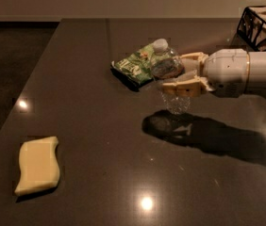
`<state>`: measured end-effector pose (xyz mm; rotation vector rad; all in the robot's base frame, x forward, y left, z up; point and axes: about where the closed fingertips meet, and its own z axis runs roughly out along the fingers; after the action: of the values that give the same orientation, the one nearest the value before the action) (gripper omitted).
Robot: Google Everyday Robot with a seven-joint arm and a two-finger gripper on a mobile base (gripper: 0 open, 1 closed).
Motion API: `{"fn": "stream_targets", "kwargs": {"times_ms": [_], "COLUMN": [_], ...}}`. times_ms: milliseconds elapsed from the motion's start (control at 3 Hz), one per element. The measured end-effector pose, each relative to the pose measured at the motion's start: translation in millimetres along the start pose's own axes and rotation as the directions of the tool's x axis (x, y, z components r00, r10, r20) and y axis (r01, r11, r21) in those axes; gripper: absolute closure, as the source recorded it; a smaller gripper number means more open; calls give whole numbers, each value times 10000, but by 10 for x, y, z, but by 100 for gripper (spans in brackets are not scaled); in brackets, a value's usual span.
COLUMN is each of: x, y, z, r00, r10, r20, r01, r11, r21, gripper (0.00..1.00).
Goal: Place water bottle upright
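Note:
The water bottle (170,74) is a small clear ribbed bottle with a white cap and a dark label. It hangs above the dark table (95,126), nearly upright and leaning a little left, cap at the top. My gripper (182,72) reaches in from the right and is shut on the bottle's middle, one cream finger (185,86) in front and one behind. The bottle's base is off the surface, and its shadow lies on the table below.
A green snack bag (135,65) lies just left of and behind the bottle. A yellow sponge (37,165) lies at the front left. A wire basket (262,27) stands at the back right corner. The table's left edge runs diagonally.

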<state>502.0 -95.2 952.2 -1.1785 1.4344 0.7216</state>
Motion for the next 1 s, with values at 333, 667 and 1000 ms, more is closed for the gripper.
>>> {"fn": "stream_targets", "kwargs": {"times_ms": [333, 667, 1000], "x": [115, 129, 46], "y": [-29, -24, 2], "z": [11, 25, 35], "r00": [9962, 9885, 9795], "r10": [759, 1117, 960], "r20": [423, 1022, 1770], "r01": [-760, -1115, -908], "r11": [9971, 9937, 9952], "r21": [14, -71, -370], "gripper": [100, 100, 100]}}
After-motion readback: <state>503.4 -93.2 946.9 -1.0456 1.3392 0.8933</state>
